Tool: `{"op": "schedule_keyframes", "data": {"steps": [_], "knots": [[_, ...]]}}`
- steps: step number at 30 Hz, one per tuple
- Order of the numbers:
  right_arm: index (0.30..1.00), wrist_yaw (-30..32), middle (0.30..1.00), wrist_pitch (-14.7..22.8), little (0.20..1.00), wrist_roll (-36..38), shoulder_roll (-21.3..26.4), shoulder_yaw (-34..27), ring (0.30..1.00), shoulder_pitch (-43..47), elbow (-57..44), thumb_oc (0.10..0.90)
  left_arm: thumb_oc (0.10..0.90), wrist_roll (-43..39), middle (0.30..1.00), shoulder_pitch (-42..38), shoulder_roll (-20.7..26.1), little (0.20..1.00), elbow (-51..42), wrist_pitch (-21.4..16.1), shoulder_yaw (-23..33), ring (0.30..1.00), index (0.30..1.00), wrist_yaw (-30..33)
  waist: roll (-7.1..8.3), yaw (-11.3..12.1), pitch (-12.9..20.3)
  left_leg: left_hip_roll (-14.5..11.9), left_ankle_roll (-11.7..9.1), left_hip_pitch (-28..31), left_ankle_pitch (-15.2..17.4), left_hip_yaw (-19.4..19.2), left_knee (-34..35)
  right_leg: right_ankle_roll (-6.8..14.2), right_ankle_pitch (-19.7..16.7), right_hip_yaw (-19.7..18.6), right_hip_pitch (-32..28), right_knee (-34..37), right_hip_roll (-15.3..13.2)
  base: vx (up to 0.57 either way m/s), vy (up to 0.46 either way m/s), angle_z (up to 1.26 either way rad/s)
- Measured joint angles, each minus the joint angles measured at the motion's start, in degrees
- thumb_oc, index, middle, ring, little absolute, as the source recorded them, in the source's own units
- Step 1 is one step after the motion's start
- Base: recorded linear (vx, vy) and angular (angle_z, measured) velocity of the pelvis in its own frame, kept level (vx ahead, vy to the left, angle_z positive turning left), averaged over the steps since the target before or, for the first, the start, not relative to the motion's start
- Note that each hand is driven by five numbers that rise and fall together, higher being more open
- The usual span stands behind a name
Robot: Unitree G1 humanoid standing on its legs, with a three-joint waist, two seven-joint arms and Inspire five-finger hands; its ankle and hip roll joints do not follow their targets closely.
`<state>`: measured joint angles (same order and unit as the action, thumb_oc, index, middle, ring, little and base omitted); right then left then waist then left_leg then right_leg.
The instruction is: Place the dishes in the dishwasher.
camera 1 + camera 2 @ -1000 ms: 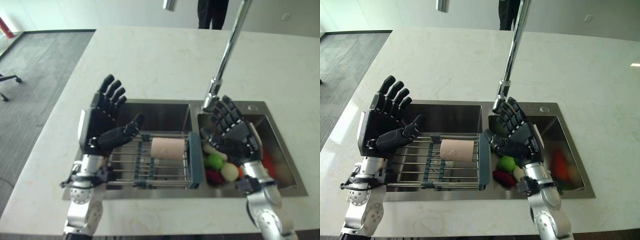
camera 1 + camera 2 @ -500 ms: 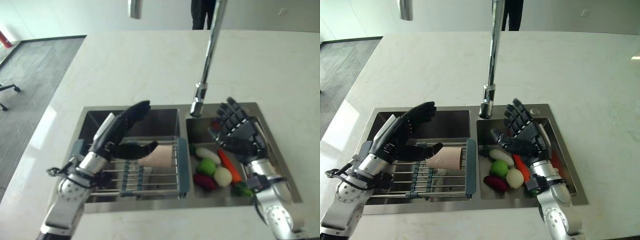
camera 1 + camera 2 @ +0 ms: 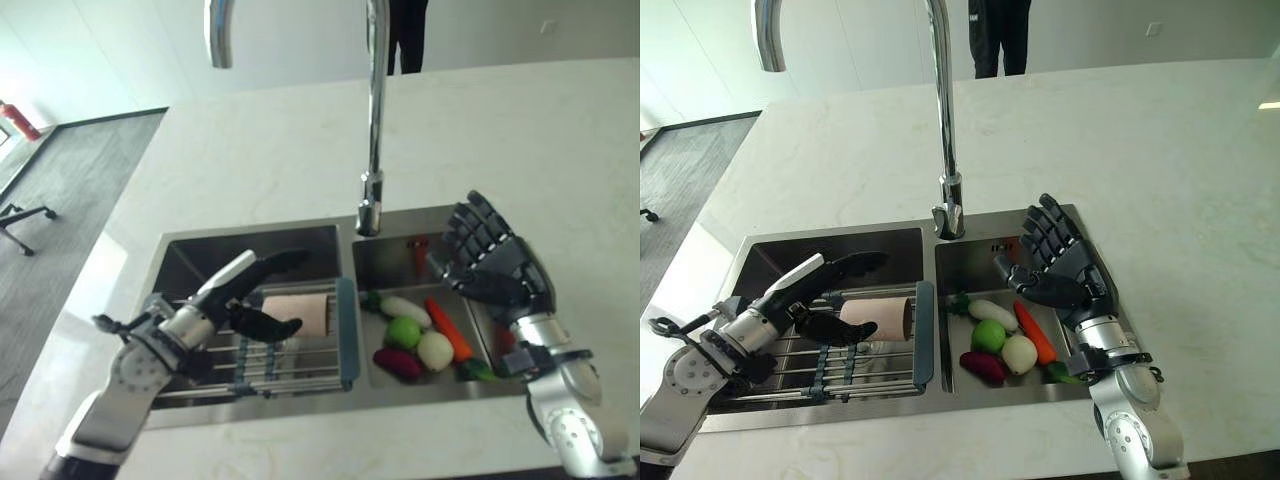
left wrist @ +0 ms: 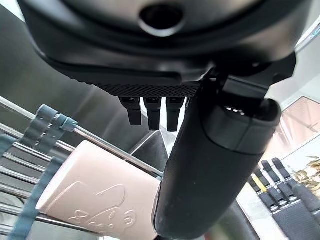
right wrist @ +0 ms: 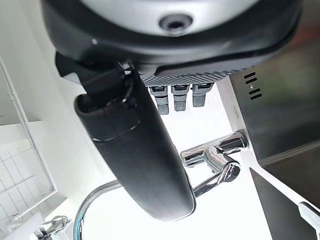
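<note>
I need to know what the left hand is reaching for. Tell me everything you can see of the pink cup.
The cup is pale pink and matte, with a raised pattern on its side in the left wrist view. It lies on its side across the wire rack in the sink's left basin, open end toward the divider. The open left hand brackets it, fingers above, thumb in front; contact is unclear.

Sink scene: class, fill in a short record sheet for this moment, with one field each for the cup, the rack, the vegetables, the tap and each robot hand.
cup: pink cup lying on its side on the rack
rack: wire drying rack across the left basin
vegetables: carrot, green apple and other produce in the right basin
tap: tall tap behind the divider between the basins
left robot hand: open, at the cup, not closed on it
right robot hand: open, raised above the right basin, holding nothing
</note>
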<state>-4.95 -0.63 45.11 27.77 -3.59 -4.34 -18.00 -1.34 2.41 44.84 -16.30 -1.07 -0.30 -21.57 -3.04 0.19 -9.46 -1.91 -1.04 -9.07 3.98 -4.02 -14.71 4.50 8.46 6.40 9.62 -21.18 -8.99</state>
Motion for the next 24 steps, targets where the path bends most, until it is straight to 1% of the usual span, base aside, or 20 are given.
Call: {"op": "schedule_keyframes", "data": {"steps": [5,7,8,9,14,16,18,20,21,24], "knots": [[0.900,0.0,0.900,-0.1,0.900,-0.1,0.3,0.0,0.900,0.0,0.0,0.800,0.800,0.0,0.900,0.0,0.0,0.900,0.0,1.1,-0.2,0.900,0.900,-1.6,0.18,0.0,0.6,0.0,-0.2,-0.1,-0.1,0.4,0.0,-0.2,0.1,0.4,0.0,-0.3,0.0,-0.04,-0.001,0.04],[0.900,0.0,0.900,-0.1,0.900,-0.1,0.3,0.0,0.900,0.0,0.0,0.800,0.800,0.1,0.900,-0.2,0.0,0.900,0.0,1.5,-0.5,0.900,0.900,-1.9,0.27,-0.1,1.2,0.0,-0.2,-0.1,-0.1,0.4,0.0,-0.2,0.1,0.4,0.0,-0.3,0.0,-0.03,-0.011,0.01],[0.900,0.0,0.900,-0.1,0.900,-0.1,0.3,0.0,0.900,0.0,0.0,0.800,0.800,0.7,0.900,-0.2,0.0,0.900,0.0,2.2,-0.8,0.900,0.900,-3.0,0.39,-0.1,1.8,-0.1,-0.2,-0.1,-0.1,0.4,0.0,-0.2,0.1,0.4,0.0,-0.2,0.0,-0.03,-0.008,0.00],[0.900,0.0,0.900,-0.1,0.900,-0.1,0.3,0.0,0.900,-0.1,0.0,0.800,0.800,2.1,0.900,-0.5,0.0,0.900,0.1,2.7,-1.6,0.900,0.900,-3.4,0.41,-0.2,1.9,-0.1,-0.2,-0.1,-0.2,0.4,0.0,-0.2,0.1,0.4,0.0,-0.2,0.0,-0.05,-0.011,0.00],[0.900,0.1,0.900,-0.1,0.900,-0.8,0.3,0.0,0.900,-0.1,0.5,0.800,0.800,2.3,0.900,-0.6,0.0,0.900,0.2,3.8,-3.9,0.900,0.900,-5.5,0.41,-0.2,2.0,-0.1,-0.1,-0.1,-0.2,0.3,-0.1,-0.2,0.1,0.4,0.0,-0.2,0.0,-0.01,-0.001,0.00],[0.900,0.2,0.900,-0.1,0.900,-1.3,0.3,0.0,0.900,-0.1,0.5,0.800,0.800,2.3,0.900,-0.8,0.0,0.900,0.2,4.0,-4.3,0.900,0.900,-5.6,0.46,-0.3,2.0,-0.1,-0.1,-0.1,-0.2,0.3,-0.1,-0.3,0.1,0.3,0.0,-0.2,0.1,-0.02,-0.003,-0.01],[0.900,0.3,0.900,-0.1,0.900,-1.9,0.3,0.0,0.900,-0.1,0.5,0.800,0.800,3.1,0.900,-1.8,0.0,0.900,0.8,6.0,-5.3,0.900,0.900,-6.1,0.72,-0.6,2.3,-0.2,-0.1,-0.1,-0.2,0.2,-0.1,-0.3,0.1,0.3,0.0,-0.2,0.1,-0.04,-0.002,-0.02],[0.900,0.3,0.900,-0.1,0.900,-2.1,0.3,0.0,0.900,-0.1,0.6,0.800,0.800,4.9,0.900,-2.8,0.0,0.900,2.4,6.0,-6.3,0.900,0.900,-5.9,0.98,-0.9,2.6,-0.2,-0.1,-0.1,-0.2,0.2,-0.1,-0.3,0.1,0.3,0.0,-0.1,0.2,0.00,0.000,0.00],[0.900,0.3,0.900,-0.1,0.900,-2.1,0.3,0.1,0.900,-0.1,0.6,0.800,0.800,5.1,0.900,-2.9,0.0,0.900,3.1,6.2,-6.4,0.900,0.900,-5.7,1.16,-1.5,2.7,-0.2,-0.1,0.0,-0.2,0.2,-0.1,-0.3,0.1,0.3,0.0,0.0,0.2,-0.01,-0.002,-0.05],[0.900,0.4,0.900,-0.1,0.900,-2.2,0.3,0.2,0.900,-0.1,0.7,0.800,0.800,7.6,0.900,-3.4,-0.1,0.900,5.3,6.3,-7.3,0.900,0.900,-4.8,1.23,-1.8,2.7,-0.7,-0.1,0.1,-0.2,-0.4,-0.2,-0.5,-0.2,0.0,-0.1,0.2,0.6,0.00,0.001,-0.09]]}}
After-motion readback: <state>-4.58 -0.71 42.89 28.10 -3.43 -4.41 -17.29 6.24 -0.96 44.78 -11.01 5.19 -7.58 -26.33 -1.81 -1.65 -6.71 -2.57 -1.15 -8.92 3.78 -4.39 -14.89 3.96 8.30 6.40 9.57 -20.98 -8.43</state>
